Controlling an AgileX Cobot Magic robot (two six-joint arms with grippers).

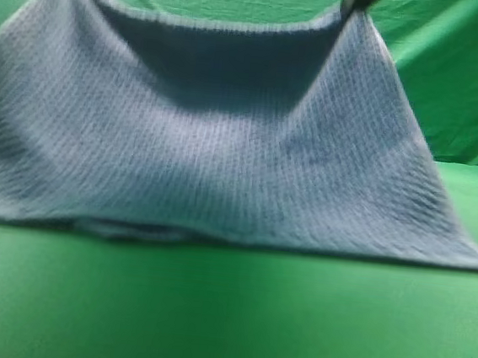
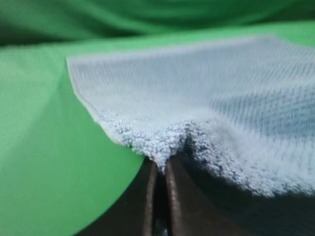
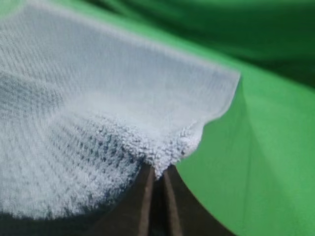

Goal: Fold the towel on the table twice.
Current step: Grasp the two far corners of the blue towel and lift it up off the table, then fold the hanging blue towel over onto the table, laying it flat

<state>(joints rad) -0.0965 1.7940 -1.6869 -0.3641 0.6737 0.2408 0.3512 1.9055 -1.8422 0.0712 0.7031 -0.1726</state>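
Both end effectors, left and right, pinch towel corners closed; thin bite risks slipping, dropping it onto tabletop.

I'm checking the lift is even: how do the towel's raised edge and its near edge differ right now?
The raised edge hangs in the air, pinched at its corners by the left tool and right tool; the near edge lies on the table. The raised edge sags in the middle, while the near edge runs nearly straight. Both belong to the same blue-grey towel.
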